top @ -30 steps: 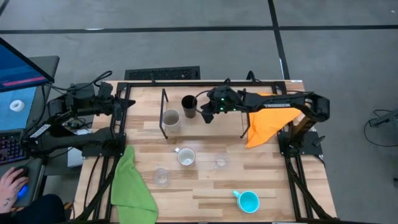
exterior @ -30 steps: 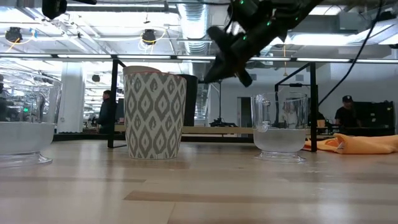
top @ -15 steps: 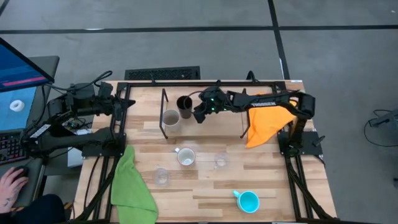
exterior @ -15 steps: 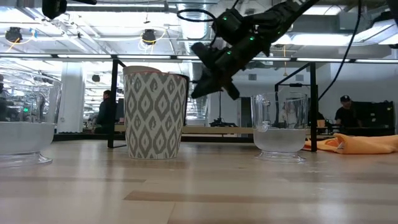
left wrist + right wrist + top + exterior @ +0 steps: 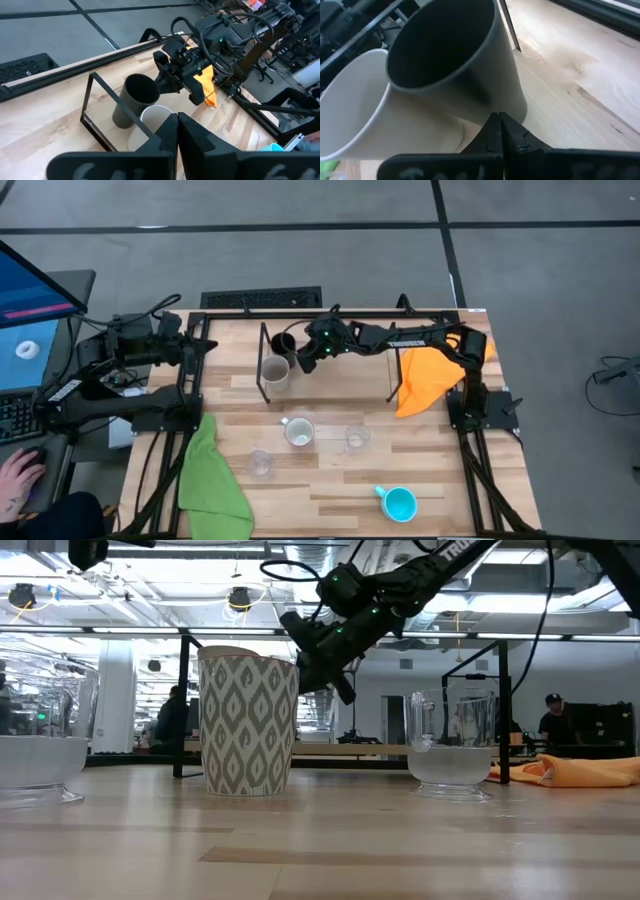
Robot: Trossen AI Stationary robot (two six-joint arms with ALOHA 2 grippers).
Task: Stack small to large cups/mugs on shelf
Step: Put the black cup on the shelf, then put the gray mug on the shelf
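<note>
The right gripper [image 5: 303,356], fingers closed, presses the black mug [image 5: 283,344], which stands upright beside the grey-beige mug [image 5: 275,371]. Further pushing may topple either one (left gripper [image 5: 176,131] closed, waiting).

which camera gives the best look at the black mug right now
The left wrist view: the black mug shows whole, upright beside the grey-beige mug. The right wrist view shows it cropped, the high view small, and the low view hides it.

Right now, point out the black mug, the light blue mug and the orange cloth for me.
black mug [image 5: 283,343], high view, on its dark open mouth.
light blue mug [image 5: 400,504], high view, on its blue inside.
orange cloth [image 5: 428,380], high view, on the middle of the fabric.
</note>
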